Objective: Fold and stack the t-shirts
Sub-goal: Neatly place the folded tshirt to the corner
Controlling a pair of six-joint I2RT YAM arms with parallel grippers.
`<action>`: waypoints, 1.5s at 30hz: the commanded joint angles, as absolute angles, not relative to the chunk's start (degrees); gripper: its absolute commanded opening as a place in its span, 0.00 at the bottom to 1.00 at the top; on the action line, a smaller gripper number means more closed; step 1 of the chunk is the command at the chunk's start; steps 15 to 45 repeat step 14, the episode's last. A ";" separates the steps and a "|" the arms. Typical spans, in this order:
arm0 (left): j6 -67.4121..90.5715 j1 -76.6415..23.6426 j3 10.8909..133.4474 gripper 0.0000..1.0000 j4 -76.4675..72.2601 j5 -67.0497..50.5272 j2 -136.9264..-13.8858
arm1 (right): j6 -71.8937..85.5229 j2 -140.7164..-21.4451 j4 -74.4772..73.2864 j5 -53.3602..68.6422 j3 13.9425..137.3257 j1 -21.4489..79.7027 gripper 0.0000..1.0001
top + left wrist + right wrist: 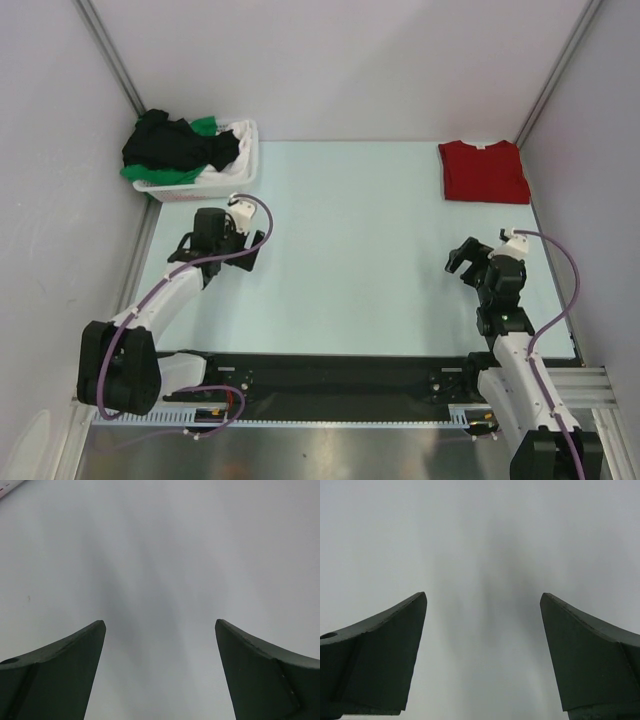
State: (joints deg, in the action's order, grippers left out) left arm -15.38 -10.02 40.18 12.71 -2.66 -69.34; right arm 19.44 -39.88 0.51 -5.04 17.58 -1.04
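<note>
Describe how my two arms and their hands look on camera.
The left arm and right arm have white links with black joints and bulky black shoulders. Purple cables loop along each arm from the wrist. The left hand and right hand are black with a small white block on top. Up close, their fingers are dark, tapered wedges.

Likely a robotics lab: plain white panels (340, 60) enclose a pale table (350, 290).
</note>
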 commanded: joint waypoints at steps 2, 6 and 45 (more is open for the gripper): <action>-14.06 -9.58 41.31 0.97 11.69 -1.14 -68.56 | 18.46 -37.35 4.57 -8.00 17.66 -0.70 1.00; -15.03 -9.58 40.87 0.97 11.78 -0.70 -67.41 | 18.54 -39.11 4.30 -7.30 18.46 -0.70 1.00; -15.65 -9.58 40.42 0.97 12.39 -3.43 -66.09 | 19.07 -40.26 4.04 -6.33 19.07 -0.70 1.00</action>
